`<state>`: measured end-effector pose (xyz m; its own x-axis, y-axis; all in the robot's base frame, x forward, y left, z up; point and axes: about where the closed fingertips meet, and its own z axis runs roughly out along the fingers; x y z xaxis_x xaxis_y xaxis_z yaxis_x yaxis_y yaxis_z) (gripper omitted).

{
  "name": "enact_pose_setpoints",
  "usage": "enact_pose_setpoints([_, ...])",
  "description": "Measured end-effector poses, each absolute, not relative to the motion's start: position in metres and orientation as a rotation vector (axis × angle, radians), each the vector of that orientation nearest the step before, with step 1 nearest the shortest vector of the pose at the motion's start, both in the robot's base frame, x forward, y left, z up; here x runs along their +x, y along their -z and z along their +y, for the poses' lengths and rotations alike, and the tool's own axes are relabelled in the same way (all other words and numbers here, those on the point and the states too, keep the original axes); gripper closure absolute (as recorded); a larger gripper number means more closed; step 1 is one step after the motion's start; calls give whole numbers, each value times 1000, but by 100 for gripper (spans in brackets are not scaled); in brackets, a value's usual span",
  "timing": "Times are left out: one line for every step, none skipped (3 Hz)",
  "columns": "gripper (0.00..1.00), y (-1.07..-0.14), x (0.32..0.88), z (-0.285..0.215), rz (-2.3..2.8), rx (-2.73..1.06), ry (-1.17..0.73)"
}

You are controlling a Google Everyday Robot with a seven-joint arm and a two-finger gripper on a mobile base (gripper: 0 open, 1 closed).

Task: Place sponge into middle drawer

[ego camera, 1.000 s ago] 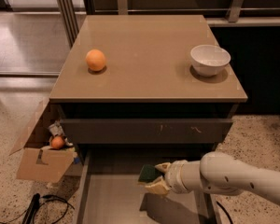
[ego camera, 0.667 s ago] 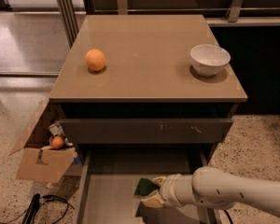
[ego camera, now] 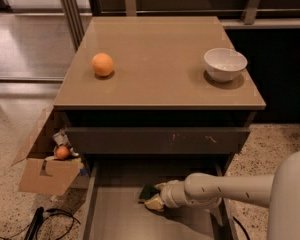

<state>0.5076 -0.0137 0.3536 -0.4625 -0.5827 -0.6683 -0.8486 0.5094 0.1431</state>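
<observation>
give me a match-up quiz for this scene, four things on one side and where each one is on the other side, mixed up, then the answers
Things:
1. orange
2. white bowl
3. sponge
4. cardboard box

Places:
A. on the floor, at the view's left of the cabinet
B. left part of the cabinet top
C. in the open middle drawer, at the gripper
D. right part of the cabinet top

Pairs: 1-B, 2-D, 3-C, 4-A
</observation>
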Motion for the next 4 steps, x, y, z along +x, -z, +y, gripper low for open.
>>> enact_pose_setpoints([78,-355,508,-14,2202,-1166,-633])
enact_pose_setpoints([55,-355,508,-14,2202,-1167,-633])
enact_pose_setpoints([31,-356,506,-12,2210,-1172,-636])
enact_pose_setpoints([8,-356,506,-12,2211,-1173,-636])
